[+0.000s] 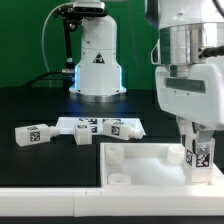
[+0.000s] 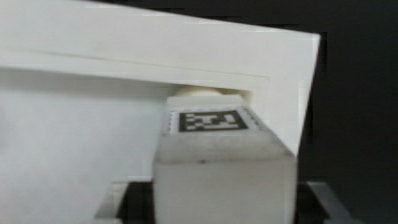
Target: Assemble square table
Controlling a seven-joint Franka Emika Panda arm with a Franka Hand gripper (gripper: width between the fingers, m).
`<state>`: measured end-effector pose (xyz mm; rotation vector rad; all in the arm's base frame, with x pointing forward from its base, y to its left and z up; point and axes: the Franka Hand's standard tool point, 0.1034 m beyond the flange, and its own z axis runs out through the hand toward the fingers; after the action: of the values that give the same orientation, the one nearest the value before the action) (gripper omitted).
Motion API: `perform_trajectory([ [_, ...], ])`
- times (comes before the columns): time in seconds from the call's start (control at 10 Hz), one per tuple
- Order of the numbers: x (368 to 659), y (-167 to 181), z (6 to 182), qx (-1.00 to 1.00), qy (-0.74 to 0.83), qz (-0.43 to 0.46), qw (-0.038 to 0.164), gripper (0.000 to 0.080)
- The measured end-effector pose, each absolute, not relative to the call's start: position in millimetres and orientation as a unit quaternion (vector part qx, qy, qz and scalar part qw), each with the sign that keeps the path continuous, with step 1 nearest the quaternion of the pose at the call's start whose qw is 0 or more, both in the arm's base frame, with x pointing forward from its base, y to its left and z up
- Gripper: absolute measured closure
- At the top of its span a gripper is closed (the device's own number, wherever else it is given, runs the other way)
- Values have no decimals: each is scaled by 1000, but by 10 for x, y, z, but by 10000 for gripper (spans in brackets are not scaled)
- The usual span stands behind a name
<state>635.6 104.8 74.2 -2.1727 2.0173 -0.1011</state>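
**Square table assembly: a leg presented at a corner socket.**

The hand (image 1: 199,140) is closed on an upright tagged leg (image 1: 201,156). The leg's lower end meets a corner socket (image 2: 205,96) of the square table top (image 1: 145,165), which lies directly beneath the hand. No leg is seen standing elsewhere on the top, so this is judged to be the first of four, and it is not yet shown to be seated. Farther from the hand, beyond the top's far rim, the loose legs (image 1: 30,135) lie on the desk (image 1: 30,100) by the marker board (image 1: 82,122). The held leg hides its own joint with the socket. The fingers (image 2: 128,205) and the top's near edge are in view, and the loose legs overlap the board, but they are easy to count.
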Motion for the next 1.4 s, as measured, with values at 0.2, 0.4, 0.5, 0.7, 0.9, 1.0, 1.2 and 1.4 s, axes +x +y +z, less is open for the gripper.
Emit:
perform_trajectory([
  [0.2, 6350, 1062, 739, -665, 740, -20, 98, 511],
  [0.4, 6349, 1066, 739, -654, 750, -17, 101, 511],
  [0.5, 6346, 1066, 730, -668, 737, -18, 100, 511],
  [0.7, 6337, 1114, 744, -768, 634, -24, 82, 280],
  [0.9, 6350, 1163, 755, -881, 466, -42, 73, 158],
  [1.0, 6348, 1154, 751, -896, 437, -45, 71, 158],
  [1.2, 6347, 1148, 747, -925, 371, -49, 67, 152],
  [1.4, 6352, 1171, 750, -978, 194, -65, 46, 151],
])
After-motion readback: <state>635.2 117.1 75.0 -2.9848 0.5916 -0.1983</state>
